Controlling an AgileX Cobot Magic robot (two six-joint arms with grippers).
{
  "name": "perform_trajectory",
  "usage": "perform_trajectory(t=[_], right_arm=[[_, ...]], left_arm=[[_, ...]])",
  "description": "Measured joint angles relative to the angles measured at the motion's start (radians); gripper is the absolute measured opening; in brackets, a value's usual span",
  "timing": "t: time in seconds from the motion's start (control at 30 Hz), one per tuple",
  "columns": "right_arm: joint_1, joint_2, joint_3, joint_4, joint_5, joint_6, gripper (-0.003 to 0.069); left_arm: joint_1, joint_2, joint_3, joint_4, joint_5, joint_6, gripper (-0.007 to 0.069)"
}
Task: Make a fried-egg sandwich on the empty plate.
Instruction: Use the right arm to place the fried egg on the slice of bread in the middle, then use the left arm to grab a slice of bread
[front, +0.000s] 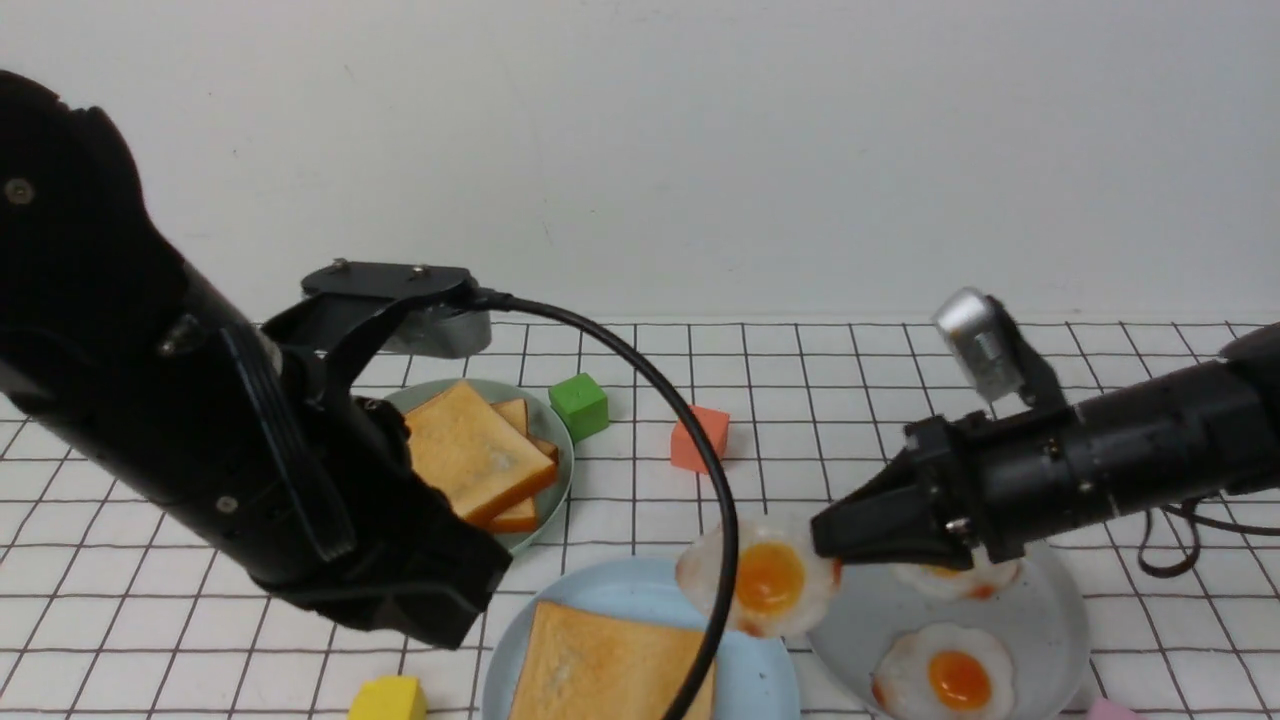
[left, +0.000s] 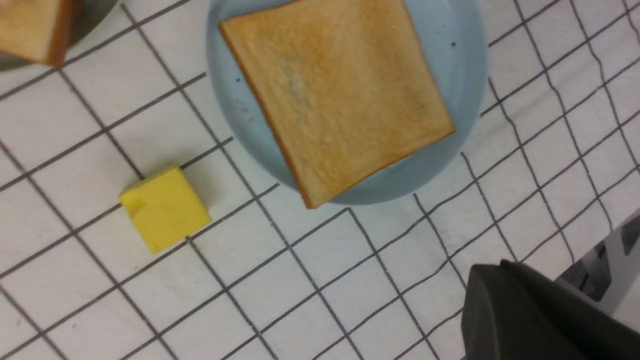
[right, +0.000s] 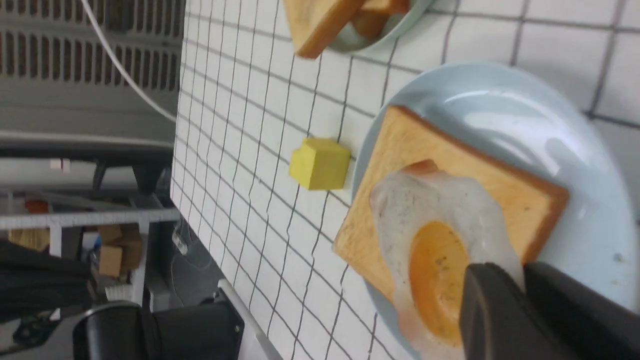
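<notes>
Nearest me, the blue plate (front: 620, 585) is sitting at 6 o'clock with one toast slice (front: 610, 665) lying flat on it and a yellow cube (front: 388, 698) at its 9. My left gripper (front: 430, 610) is hovering at the plate's 10, jaws closed. My right gripper (front: 825, 540) is pinching a fried egg (front: 765, 580) by its edge, dangling it over the plate's 2 o'clock rim. The grey plate (front: 1050, 620) at 3 is carrying two more eggs. Farther off at 11, a green plate (front: 560, 450) is holding spare toast (front: 475, 450).
</notes>
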Motion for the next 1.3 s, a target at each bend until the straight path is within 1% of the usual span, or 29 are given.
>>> perform_trajectory(t=[0.03, 0.07, 0.1, 0.13, 0.2, 0.33, 0.43, 0.5, 0.6, 0.7, 0.73, 0.8, 0.83, 0.87, 0.9, 0.93, 0.97, 1.07, 1.1, 1.13, 1.17, 1.23, 1.27, 1.3], right_arm=[[0.024, 0.005, 0.0, 0.007, -0.011, -0.001, 0.0076], [0.072, 0.016, 0.0, 0.023, -0.038, -0.002, 0.0076], [0.08, 0.016, 0.0, 0.026, -0.042, -0.002, 0.0076], [0.131, 0.033, 0.0, 0.049, -0.08, -0.004, 0.0076], [0.194, 0.057, 0.0, 0.077, -0.143, -0.005, 0.0076], [0.246, 0.097, 0.0, 0.092, -0.206, -0.021, 0.008], [0.259, 0.111, 0.0, 0.087, -0.219, -0.024, 0.0137], [0.258, 0.11, 0.0, 0.076, -0.224, -0.025, 0.0227], [0.236, 0.082, 0.001, 0.029, -0.247, -0.027, 0.0394], [0.182, 0.006, 0.002, -0.039, -0.253, -0.011, 0.056], [0.158, -0.03, 0.002, -0.066, -0.25, 0.006, 0.0603], [0.115, -0.094, 0.001, -0.119, -0.239, 0.042, 0.065], [0.081, -0.148, -0.007, -0.172, -0.223, 0.082, 0.0668], [0.071, -0.167, -0.009, -0.191, -0.219, 0.088, 0.0671], [0.04, -0.226, -0.021, -0.253, -0.203, 0.129, 0.0676], [0.031, -0.246, -0.025, -0.275, -0.197, 0.15, 0.0676], [0.0, -0.318, -0.037, -0.362, -0.176, 0.201, 0.0671], [-0.017, -0.494, -0.045, -0.516, -0.125, 0.311, 0.0622], [-0.014, -0.533, -0.045, -0.544, -0.111, 0.328, 0.0605], [-0.012, -0.543, -0.045, -0.551, -0.108, 0.332, 0.0601], [0.011, -0.62, -0.042, -0.594, -0.093, 0.344, 0.0566], [0.05, -0.712, -0.026, -0.613, -0.092, 0.34, 0.0526], [0.068, -0.754, -0.017, -0.615, -0.095, 0.339, 0.0511], [0.072, -0.762, -0.012, -0.616, -0.095, 0.339, 0.0508]], left_arm=[[0.0, -0.01, 0.009, 0.007, -0.004, -0.005, -0.0011], [0.0, -0.019, 0.022, 0.013, -0.008, -0.008, -0.0011], [0.0, -0.021, 0.022, 0.013, -0.011, -0.008, -0.0011], [0.0, -0.029, 0.038, 0.018, -0.018, -0.012, -0.001], [0.0, -0.032, 0.048, 0.024, -0.02, -0.012, -0.001], [0.0, -0.032, 0.053, 0.036, -0.025, -0.012, -0.001], [0.0, -0.032, 0.054, 0.047, -0.039, -0.015, -0.001], [0.0, -0.032, 0.054, 0.054, -0.057, -0.015, -0.001], [0.0, -0.03, 0.054, 0.054, -0.091, -0.015, -0.0006], [0.0, -0.015, 0.058, 0.058, -0.167, -0.019, -0.0002], [0.0, -0.006, 0.058, 0.059, -0.197, -0.023, -0.0001], [0.0, 0.014, 0.059, 0.06, -0.246, -0.036, 0.0002], [0.0, 0.033, 0.059, 0.059, -0.281, -0.043, 0.0004], [0.0, 0.036, 0.059, 0.059, -0.286, -0.044, 0.0004], [0.0, 0.058, 0.059, 0.051, -0.306, -0.045, 0.0004], [0.0, 0.064, 0.059, 0.047, -0.312, -0.043, 0.0004], [0.0, 0.088, 0.059, 0.035, -0.318, -0.03, 0.0], [0.027, 0.144, 0.056, -0.006, -0.313, 0.006, -0.0013], [0.053, 0.162, 0.049, -0.032, -0.299, 0.01, -0.0013], [0.053, 0.162, 0.047, -0.032, -0.299, 0.011, -0.0013], [0.122, 0.194, 0.026, -0.087, -0.26, 0.023, -0.0013], [0.22, 0.222, -0.004, -0.164, -0.208, 0.047, -0.0013], [0.262, 0.232, -0.013, -0.197, -0.192, 0.054, -0.0013], [0.283, 0.235, -0.015, -0.213, -0.186, 0.055, -0.0013]])
